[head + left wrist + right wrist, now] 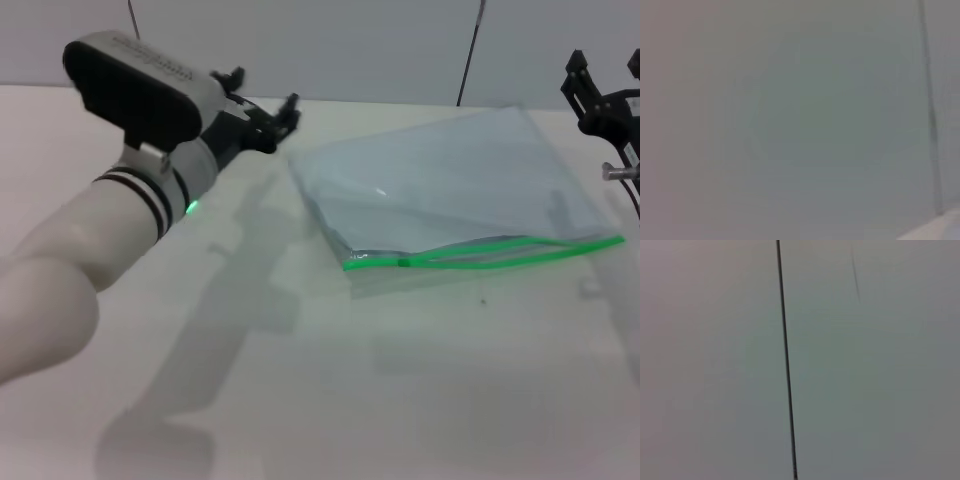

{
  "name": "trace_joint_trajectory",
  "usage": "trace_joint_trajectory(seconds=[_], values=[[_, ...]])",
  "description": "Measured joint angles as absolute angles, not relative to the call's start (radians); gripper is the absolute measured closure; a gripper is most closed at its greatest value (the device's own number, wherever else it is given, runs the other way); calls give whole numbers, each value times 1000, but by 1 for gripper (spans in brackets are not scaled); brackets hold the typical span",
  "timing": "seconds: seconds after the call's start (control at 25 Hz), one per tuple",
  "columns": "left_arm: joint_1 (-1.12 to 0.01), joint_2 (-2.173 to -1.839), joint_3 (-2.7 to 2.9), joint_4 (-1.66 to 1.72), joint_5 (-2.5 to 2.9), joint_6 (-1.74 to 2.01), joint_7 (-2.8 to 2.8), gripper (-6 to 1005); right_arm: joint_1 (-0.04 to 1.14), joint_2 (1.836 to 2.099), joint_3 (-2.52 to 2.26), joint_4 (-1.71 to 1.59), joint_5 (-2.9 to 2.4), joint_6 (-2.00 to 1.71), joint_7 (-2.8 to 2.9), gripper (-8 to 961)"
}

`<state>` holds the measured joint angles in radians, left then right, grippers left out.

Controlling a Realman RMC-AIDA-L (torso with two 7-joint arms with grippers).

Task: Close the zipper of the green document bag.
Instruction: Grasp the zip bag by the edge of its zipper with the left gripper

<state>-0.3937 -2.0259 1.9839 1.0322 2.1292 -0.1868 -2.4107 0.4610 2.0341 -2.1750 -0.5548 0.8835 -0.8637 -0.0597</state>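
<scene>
The green document bag point(440, 185) lies flat on the white table point(330, 380), right of centre in the head view, a translucent pale blue-grey pouch. Its zipper point(480, 252), a bright green strip, runs along the bag's near edge; the two green lines part toward the right, and a small dark slider point(403, 262) sits near the left end. My left gripper point(265, 90) hovers open just beyond the bag's far left corner, apart from it. My right gripper point(605, 65) stands open at the far right, above the bag's right side. Both wrist views show only blank wall.
A grey wall point(350, 40) with thin dark seams rises behind the table. The left forearm point(90, 250) reaches across the left of the table, casting a shadow point(230, 300) on the bare surface in front of the bag.
</scene>
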Motion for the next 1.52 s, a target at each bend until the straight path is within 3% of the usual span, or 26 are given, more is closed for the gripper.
trace_joint_trajectory(seconds=[0.4, 0.76, 1.52], values=[[-401, -2019, 1791, 1322, 2318, 533, -2369, 264, 462, 2034, -2175, -542, 884, -864, -60, 209], [-407, -2029, 1789, 1521, 2602, 837, -2409, 263, 466, 2034, -2177, -532, 884, -864, -38, 210], [-530, -2030, 1987, 1481, 2715, 959, -2444, 265, 488, 2034, -2176, -523, 884, -839, -37, 211]])
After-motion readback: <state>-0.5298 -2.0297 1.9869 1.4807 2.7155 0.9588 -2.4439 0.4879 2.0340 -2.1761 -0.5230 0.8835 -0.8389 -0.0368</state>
